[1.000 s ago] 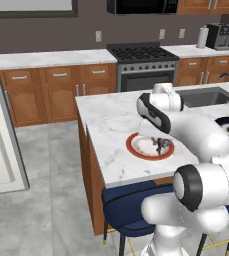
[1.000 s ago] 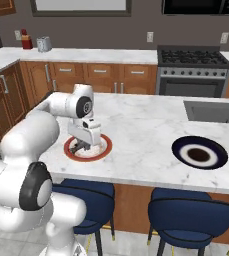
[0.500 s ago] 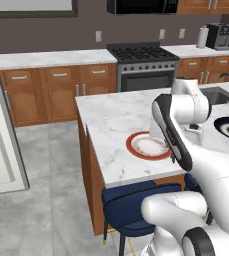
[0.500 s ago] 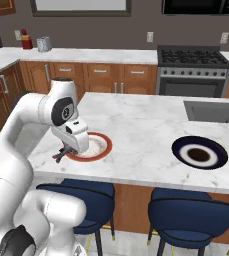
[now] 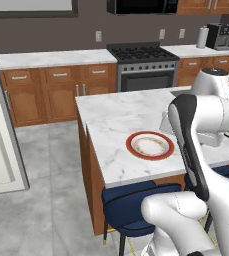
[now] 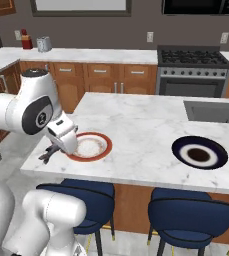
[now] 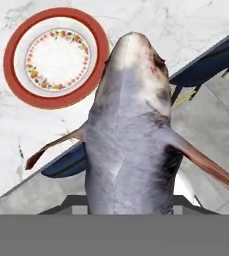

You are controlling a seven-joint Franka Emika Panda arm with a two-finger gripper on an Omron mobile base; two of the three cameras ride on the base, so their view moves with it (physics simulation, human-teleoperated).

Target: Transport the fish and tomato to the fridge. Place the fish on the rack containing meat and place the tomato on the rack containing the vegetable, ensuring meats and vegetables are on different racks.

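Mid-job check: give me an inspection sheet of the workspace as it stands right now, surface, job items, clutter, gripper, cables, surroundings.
Surface: white marble island counter, nothing spilled.
Job's things: fish held off the counter edge, beside the red-rimmed plate; plate bare.
Clutter: dark plate near the sink.
Grippers: gripper shut on the fish, above a blue stool.
Cables: nothing seen.
Surroundings: stove, wood cabinets, grey tile floor.
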